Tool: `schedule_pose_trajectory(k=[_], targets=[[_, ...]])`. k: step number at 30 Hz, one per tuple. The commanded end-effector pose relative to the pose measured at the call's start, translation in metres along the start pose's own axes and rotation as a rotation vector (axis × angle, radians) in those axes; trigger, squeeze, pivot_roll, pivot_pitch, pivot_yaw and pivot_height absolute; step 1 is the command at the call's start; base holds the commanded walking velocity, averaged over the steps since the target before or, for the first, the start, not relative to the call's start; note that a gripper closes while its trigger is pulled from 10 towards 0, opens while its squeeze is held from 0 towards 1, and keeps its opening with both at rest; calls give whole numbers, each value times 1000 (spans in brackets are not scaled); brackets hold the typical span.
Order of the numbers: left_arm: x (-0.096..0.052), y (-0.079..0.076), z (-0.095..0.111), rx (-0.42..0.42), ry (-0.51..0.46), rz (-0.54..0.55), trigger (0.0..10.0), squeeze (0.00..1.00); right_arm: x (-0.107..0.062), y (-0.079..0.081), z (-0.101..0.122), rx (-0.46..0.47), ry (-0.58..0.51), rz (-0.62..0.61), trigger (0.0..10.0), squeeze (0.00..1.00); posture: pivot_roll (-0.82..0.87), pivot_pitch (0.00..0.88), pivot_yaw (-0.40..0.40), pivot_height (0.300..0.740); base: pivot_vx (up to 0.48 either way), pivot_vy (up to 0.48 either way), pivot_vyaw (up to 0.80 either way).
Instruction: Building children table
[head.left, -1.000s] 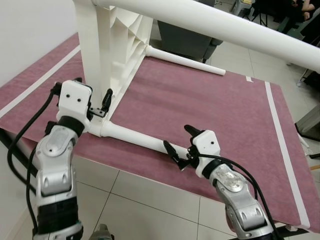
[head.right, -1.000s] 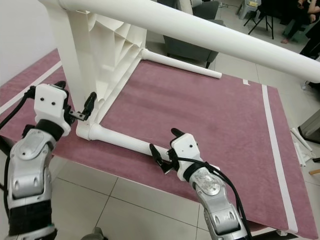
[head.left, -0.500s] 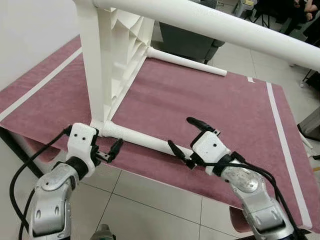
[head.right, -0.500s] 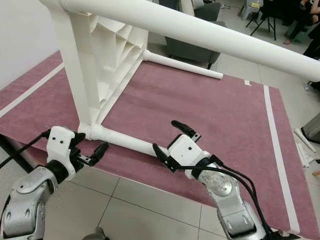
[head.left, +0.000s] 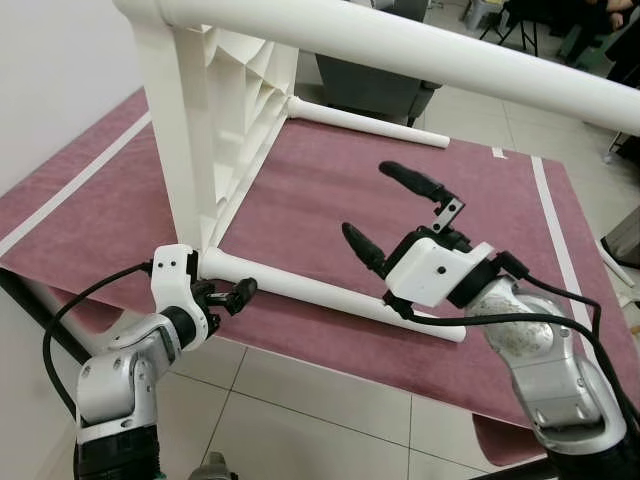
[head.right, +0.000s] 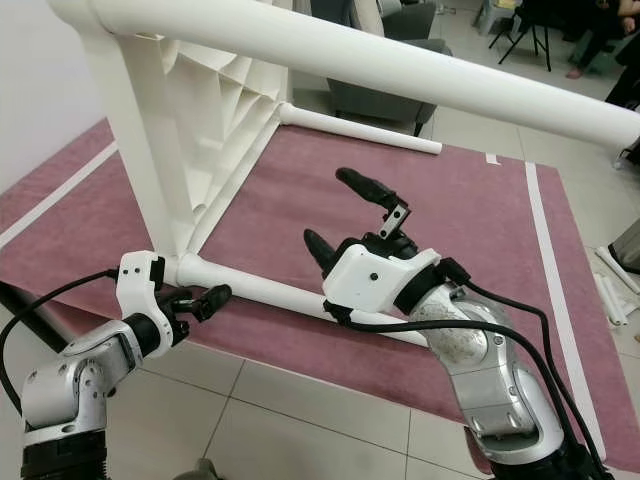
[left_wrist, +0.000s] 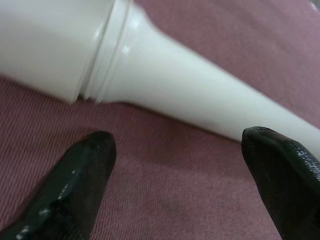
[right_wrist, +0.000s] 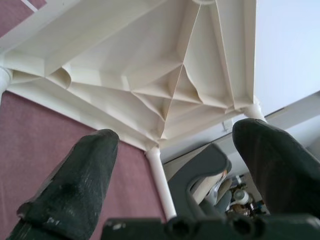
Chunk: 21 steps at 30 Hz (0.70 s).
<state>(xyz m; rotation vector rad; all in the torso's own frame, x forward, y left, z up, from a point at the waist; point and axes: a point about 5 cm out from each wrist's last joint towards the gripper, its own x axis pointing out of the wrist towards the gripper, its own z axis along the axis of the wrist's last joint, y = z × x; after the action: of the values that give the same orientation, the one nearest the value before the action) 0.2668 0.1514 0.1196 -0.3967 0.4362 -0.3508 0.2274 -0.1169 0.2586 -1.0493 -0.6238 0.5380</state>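
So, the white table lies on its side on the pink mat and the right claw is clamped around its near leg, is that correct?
Not quite. The white table does lie on its side on the pink mat, but the right claw is open and raised above the near leg, touching nothing, as the left eye view shows.

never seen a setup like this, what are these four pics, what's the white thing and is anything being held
This is a humanoid robot with two silver arms, each ending in two long black fingers. Two pictures come from cameras in its head, looking down; the other two come from cameras on its wrists, looking along the fingers.

The white thing is a plastic children's table tipped on its side on a dark red mat, its ribbed underside facing right. One leg lies along the mat.

Nothing is held. The left gripper is open beside that leg's socket end. The right gripper is open, raised above the leg, pointing at the underside.
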Motion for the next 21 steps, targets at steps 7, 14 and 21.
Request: schedule_pose_trajectory(k=[7,14,21], targets=[[33,-44,3,-179,-10,-103,10000,0,0,-14,23,-230,-112,-96,10000,0,87,0,1,740,0,0,0],[37,-48,7,-214,-5,-105,10000,0,6,-28,26,-343,-148,-201,10000,0,88,0,4,740,0,0,0],[38,-48,6,-206,10,-87,10000,0,14,-48,29,-409,-178,-266,10000,0,87,0,-3,740,0,0,0]])
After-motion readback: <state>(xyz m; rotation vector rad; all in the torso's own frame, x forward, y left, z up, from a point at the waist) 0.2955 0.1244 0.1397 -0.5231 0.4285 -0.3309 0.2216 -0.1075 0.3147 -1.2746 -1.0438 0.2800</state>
